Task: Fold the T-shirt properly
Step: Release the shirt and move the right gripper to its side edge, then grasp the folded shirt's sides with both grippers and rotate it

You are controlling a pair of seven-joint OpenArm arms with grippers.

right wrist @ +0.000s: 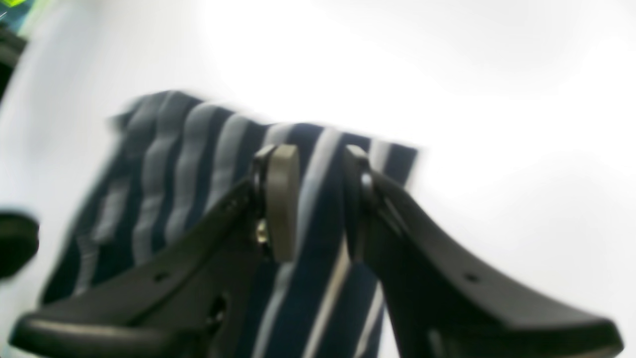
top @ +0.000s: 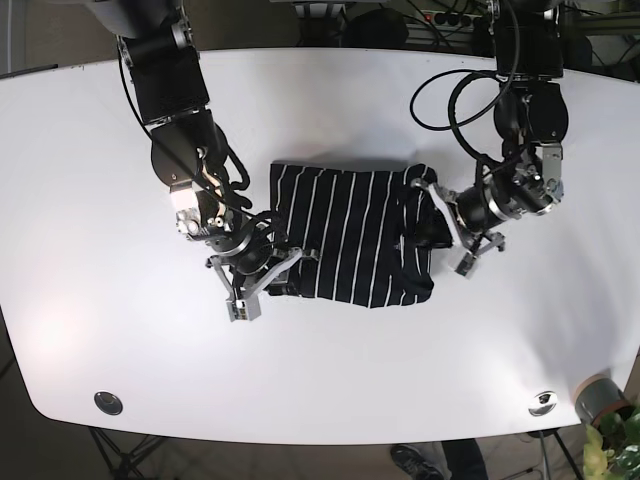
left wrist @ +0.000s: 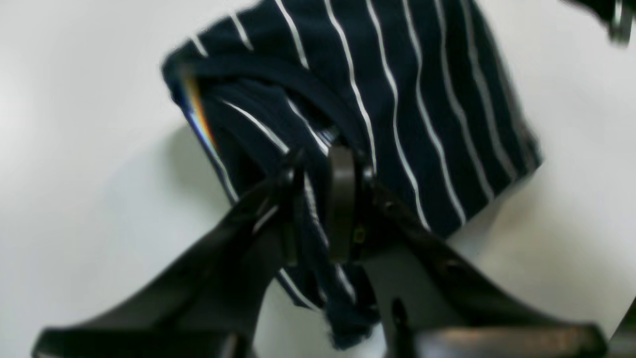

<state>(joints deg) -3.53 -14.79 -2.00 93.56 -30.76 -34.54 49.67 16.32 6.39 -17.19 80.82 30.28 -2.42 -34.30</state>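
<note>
1. The T-shirt [top: 350,235] (navy with thin white stripes) was held up, folded into a rough rectangle at the centre of the base view, above the white table [top: 90,150].

2. The left gripper [left wrist: 318,199] sat at the shirt's right edge in the base view. In the left wrist view its fingers [left wrist: 342,199] were pinched on a bunched fold of the T-shirt, dark cloth squeezed in the narrow gap between them and hanging out below. So the jaws were closed on fabric.

3. Beyond that pinch, the left wrist view showed the rest of the shirt spread toward the upper right of the frame, stripes running roughly top to bottom; the near layers were rumpled.

4. The right gripper [right wrist: 318,199] was at the shirt's lower left corner in the base view. In the right wrist view (blurred) its two pads [right wrist: 282,199] stood apart with striped cloth visible in the gap. I could not tell whether the pads touched the cloth or only framed it from above; the jaws were parted, not clamped.

5. A small round metal fitting [top: 107,402] sat in the table near the lower left of the base view, and another [top: 542,402] near the lower right.
</note>
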